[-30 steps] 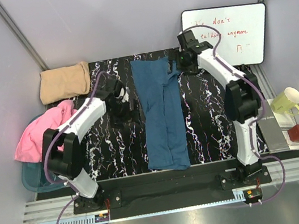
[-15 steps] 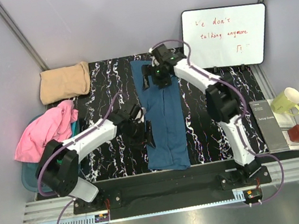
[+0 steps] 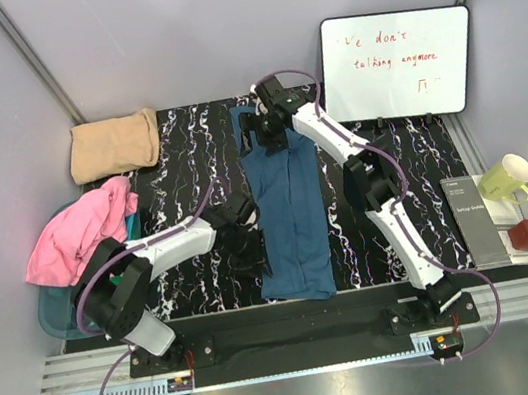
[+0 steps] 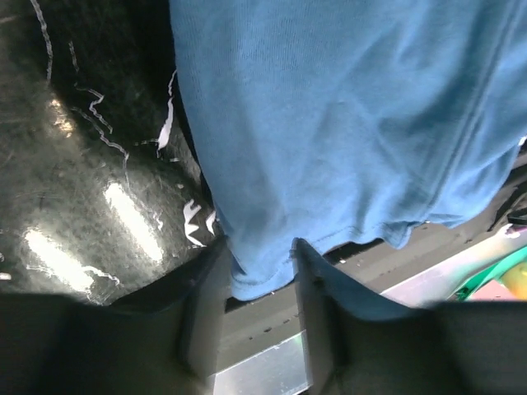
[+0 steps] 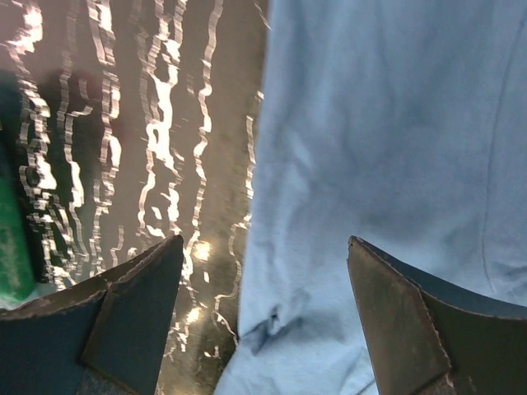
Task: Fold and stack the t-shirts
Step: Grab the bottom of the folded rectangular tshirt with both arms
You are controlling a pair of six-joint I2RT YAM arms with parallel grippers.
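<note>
left gripper (image 4: 259, 255), nearly shut, straddles the teal-blue t-shirt's (image 3: 293, 218) hem corner by the table's (image 3: 177, 161) near edge; right gripper (image 5: 265, 247) gapes over its far end. we judge it limp: pinch corners.

I see white shells on both arms, broken by black joint housings. The left arm (image 3: 166, 246) and the right arm (image 3: 387, 207) each stand on a black base (image 3: 435, 309) bolted at the near edge of the desk (image 3: 185, 150). A purple cable (image 3: 80, 299) follows each arm and loops below that desk edge. The left claw (image 4: 257, 271) looks dark grey and blocky, though shadow blurs it. The right claw (image 5: 265, 243) has dark, flat, wedge-shaped fingers.
</note>
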